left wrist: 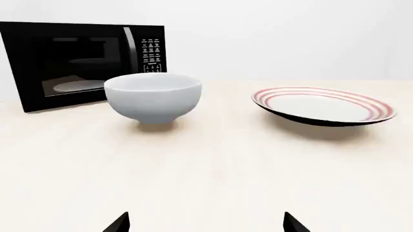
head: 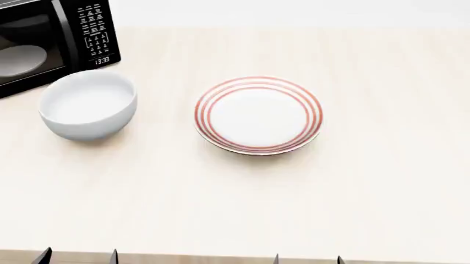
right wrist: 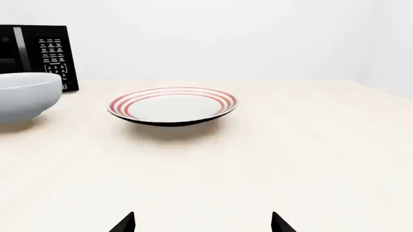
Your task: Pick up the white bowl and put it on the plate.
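Note:
The white bowl (head: 88, 107) stands upright on the pale table at the left, just in front of the microwave; it also shows in the left wrist view (left wrist: 153, 96) and at the edge of the right wrist view (right wrist: 26, 96). The red-ringed plate (head: 258, 114) lies flat to the bowl's right, empty, and shows in both wrist views (left wrist: 322, 105) (right wrist: 173, 104). My left gripper (head: 78, 257) (left wrist: 205, 223) is open and empty at the table's near edge, well short of the bowl. My right gripper (head: 307, 259) (right wrist: 202, 223) is open and empty at the near edge.
A black microwave (head: 44, 38) (left wrist: 84, 60) stands at the back left, door shut, with a dim plain plate behind its glass. The pale table (head: 382, 181) spreads wide to the right and front. A white wall lies behind.

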